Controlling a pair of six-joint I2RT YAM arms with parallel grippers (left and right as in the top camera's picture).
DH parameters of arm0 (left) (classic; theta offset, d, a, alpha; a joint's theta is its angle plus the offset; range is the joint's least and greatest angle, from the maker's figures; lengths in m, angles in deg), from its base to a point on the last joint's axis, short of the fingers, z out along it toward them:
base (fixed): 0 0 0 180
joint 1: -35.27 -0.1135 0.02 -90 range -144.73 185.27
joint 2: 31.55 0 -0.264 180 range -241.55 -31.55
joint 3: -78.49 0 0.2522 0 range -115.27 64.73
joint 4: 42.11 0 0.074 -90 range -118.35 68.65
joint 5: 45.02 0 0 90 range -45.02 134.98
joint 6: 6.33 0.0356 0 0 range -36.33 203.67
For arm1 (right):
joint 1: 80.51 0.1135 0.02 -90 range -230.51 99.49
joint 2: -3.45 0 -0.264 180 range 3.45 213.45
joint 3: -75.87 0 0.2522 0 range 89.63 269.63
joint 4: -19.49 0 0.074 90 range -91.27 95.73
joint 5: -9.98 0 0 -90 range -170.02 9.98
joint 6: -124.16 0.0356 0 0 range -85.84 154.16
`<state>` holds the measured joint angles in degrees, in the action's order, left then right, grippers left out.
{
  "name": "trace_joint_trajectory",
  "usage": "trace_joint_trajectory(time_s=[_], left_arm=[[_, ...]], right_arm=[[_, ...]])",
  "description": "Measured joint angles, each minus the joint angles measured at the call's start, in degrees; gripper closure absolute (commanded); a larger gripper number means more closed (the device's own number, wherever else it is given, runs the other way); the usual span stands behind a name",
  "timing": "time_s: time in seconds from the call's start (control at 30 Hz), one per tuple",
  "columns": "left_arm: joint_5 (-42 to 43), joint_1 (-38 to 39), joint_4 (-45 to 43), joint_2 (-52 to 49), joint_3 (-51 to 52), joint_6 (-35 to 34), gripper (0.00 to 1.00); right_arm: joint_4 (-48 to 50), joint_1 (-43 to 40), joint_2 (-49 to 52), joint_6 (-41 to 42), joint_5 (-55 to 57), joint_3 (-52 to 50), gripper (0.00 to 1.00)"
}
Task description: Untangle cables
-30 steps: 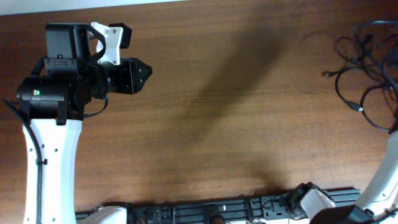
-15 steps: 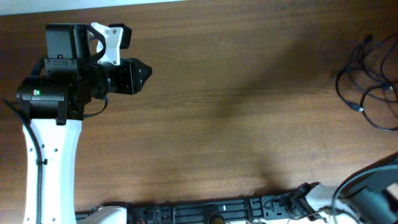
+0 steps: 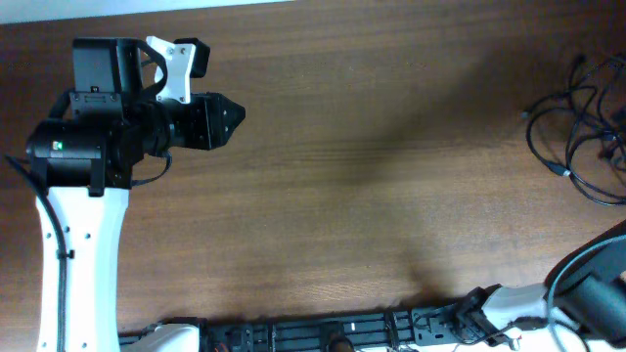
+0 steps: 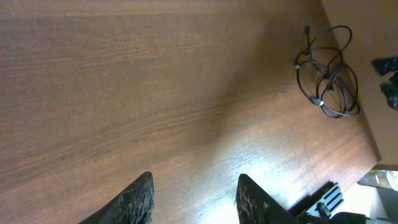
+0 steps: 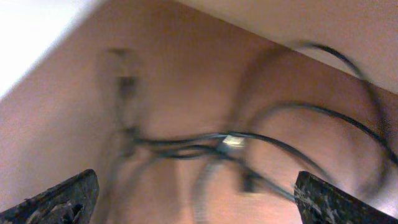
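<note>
The cables [image 3: 577, 137] lie as a loose tangle of thin black cords at the table's right edge. In the left wrist view the cables [image 4: 328, 78] are small and far off at the upper right. My left gripper [image 3: 235, 112] hovers over the table's far left, pointing right; the left gripper [image 4: 194, 180] stands open over bare wood with nothing between its fingers. My right gripper [image 5: 198, 176] is wide open just above the blurred cables [image 5: 233, 142], with a small plug among the cords. It is out of the overhead view.
The brown wooden table [image 3: 391, 196] fills the scene. A black rail with fittings [image 3: 342, 328] runs along the front edge. Part of the right arm [image 3: 597, 293] shows at the bottom right corner. The table's edge [image 4: 367, 130] runs just beyond the tangle.
The cable tangle has changed shape and drawn in toward the right edge. The right arm has swung at the bottom right corner. The left gripper has edged slightly right.
</note>
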<state>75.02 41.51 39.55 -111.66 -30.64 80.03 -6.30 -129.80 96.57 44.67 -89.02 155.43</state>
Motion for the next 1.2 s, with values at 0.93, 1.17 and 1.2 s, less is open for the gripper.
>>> trace_joint_trajectory(time_s=[0.93,1.17,1.2], left_arm=[[-11.7,0.1,-2.2,33.1,11.3,8.0,0.82],[-11.9,0.1,-5.4,43.5,26.7,7.7,0.82],[-11.9,0.1,-5.4,44.0,27.2,7.7,0.81]], right_arm=[[-28.8,48.2,-43.5,-3.4,-7.3,1.2,0.01],[-37.4,48.3,-55.1,-6.2,-4.1,1.2,0.01],[-38.9,48.3,-56.7,-6.3,-3.8,1.2,0.01]])
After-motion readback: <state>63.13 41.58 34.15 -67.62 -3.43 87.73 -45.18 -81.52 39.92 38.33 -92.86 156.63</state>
